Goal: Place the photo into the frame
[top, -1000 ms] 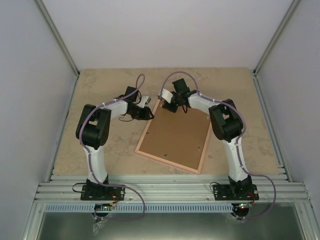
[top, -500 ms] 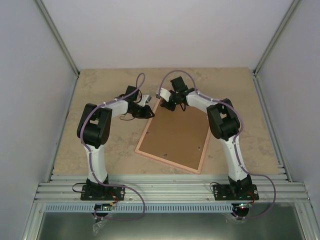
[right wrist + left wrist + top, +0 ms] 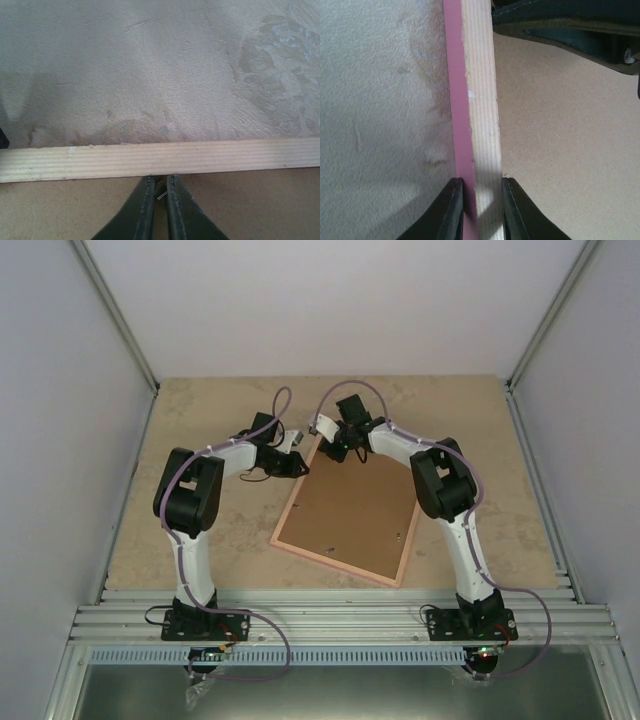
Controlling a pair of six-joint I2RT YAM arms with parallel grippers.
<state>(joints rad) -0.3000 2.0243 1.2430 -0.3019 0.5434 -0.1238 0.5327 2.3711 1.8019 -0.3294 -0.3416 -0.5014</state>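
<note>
Beige, stone-mottled surface [image 3: 200, 410] fills the floor of a white-walled enclosure, and the frame [image 3: 336, 562] lies flat on it between the two arms, turned a little askew. Its back faces up: a brown backing board [image 3: 350, 505] sits inside a pale wooden rail [image 3: 200, 157] with a pink outer edge [image 3: 454, 100].

Both arms reach to the frame's far left corner. The left gripper [image 3: 479, 186] sits astride the left-hand rail just near of that corner, its jaws pinching the rail – one finger on the pink outer side, the other on the board side.

The right gripper [image 3: 159, 181] hangs over the backing board, just inside the left-hand rail. Its jaws are pressed almost together, leaving only a sliver of a gap – something small and pale glints in it, too tiny to identify. Part of its dark body shows in the left wrist view, above the board.
</note>
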